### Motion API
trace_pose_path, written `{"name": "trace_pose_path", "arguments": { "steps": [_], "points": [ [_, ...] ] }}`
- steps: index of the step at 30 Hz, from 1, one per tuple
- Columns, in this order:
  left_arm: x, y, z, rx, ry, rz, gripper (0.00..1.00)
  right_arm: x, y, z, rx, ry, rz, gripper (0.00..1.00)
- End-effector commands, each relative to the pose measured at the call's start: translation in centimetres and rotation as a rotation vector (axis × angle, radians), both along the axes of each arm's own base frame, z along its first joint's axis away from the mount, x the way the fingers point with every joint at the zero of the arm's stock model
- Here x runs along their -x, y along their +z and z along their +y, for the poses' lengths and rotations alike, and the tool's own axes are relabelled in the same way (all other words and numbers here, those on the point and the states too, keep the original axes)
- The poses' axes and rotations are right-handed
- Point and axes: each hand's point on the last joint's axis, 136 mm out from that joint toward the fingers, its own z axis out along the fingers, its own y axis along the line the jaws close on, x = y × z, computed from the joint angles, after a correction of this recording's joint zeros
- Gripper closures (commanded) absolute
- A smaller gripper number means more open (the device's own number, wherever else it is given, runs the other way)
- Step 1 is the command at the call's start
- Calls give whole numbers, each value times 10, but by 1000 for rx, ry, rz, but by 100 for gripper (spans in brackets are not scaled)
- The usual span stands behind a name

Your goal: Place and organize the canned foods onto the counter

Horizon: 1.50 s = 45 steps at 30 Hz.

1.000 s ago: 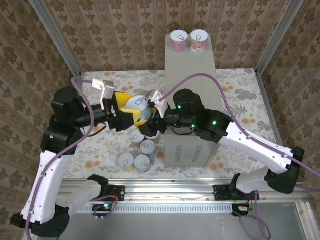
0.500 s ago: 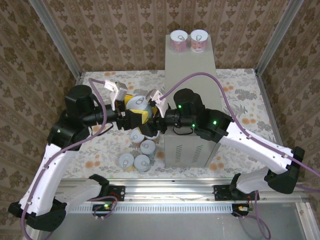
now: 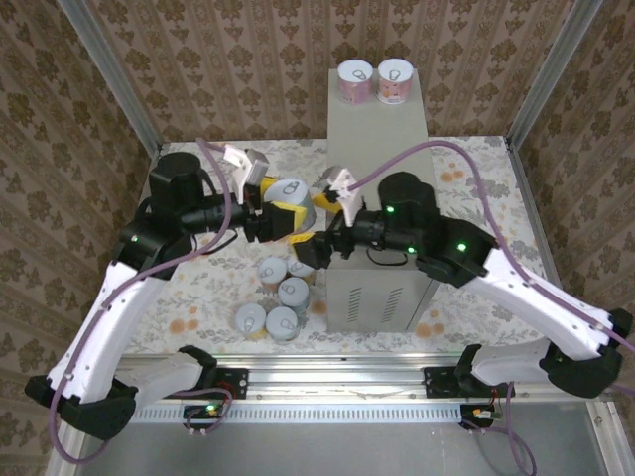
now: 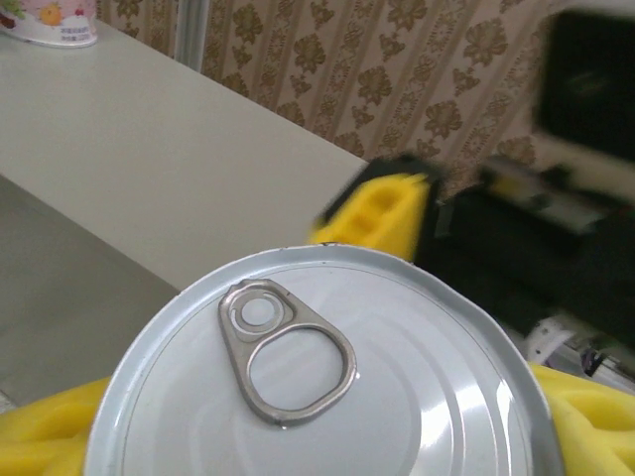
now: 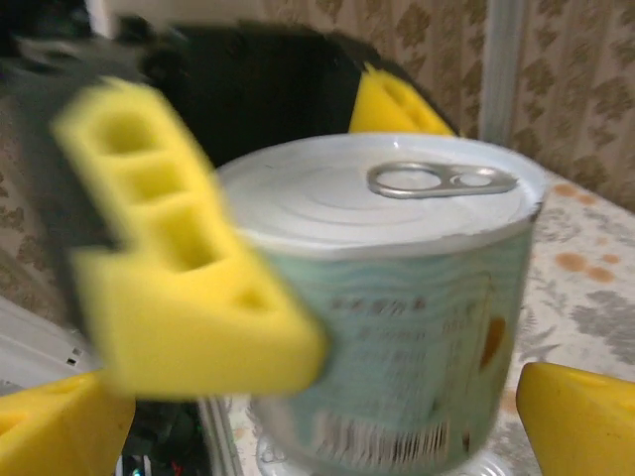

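Teal tin [image 5: 397, 297], lid sealed, clamped in left pincer [image 3: 286, 210]; right pincer [image 5: 317, 421] spread wide, seemingly not touching.

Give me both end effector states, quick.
Left end effector: closed on the teal can.
Right end effector: open, holding nothing.

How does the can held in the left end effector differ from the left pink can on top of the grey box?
The held can has a pale teal label; the left pink can has a pink one. The held can is gripped by the left end effector beside the grey box; the pink can stands free on the box's far end. Both are upright with silver pull-tab lids.
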Motion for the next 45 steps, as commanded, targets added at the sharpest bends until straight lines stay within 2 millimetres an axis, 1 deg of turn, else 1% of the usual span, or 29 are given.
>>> {"name": "trace_pose_path", "arguments": {
  "steps": [1,2,3,5,10,14,17,20,23,28,31,38,45],
  "points": [
    [-11,43,-6,66,29,-154,38,1,6,-46,31,-122,-35,0],
    [-15,45,-10,60,37,-169,38,2,8,-58,36,-153,-43,0],
    [-22,44,-13,48,56,-176,38,4,7,-70,52,-181,-41,0],
    [-33,44,-22,29,69,-194,38,9,10,-97,63,-244,-58,0],
    [-59,43,-48,-11,98,-235,38,22,16,-153,90,-387,-89,0],
    [-76,40,-69,-61,120,-275,38,33,17,-187,91,-469,-95,0],
    [-89,34,-83,-94,134,-290,38,40,16,-203,88,-505,-96,0],
    [-98,32,-95,-116,147,-307,37,43,14,-213,90,-529,-93,0],
    [-105,27,-105,-134,147,-311,37,44,10,-218,95,-545,-93,0],
    [-109,23,-119,-153,141,-320,35,43,5,-219,108,-550,-89,0],
    [-111,21,-123,-155,140,-318,33,41,2,-217,113,-551,-85,0],
    [-107,19,-122,-154,129,-313,23,39,1,-211,106,-540,-77,0],
    [-94,17,-111,-138,122,-309,16,36,2,-204,101,-530,-72,0]
  ]
}}
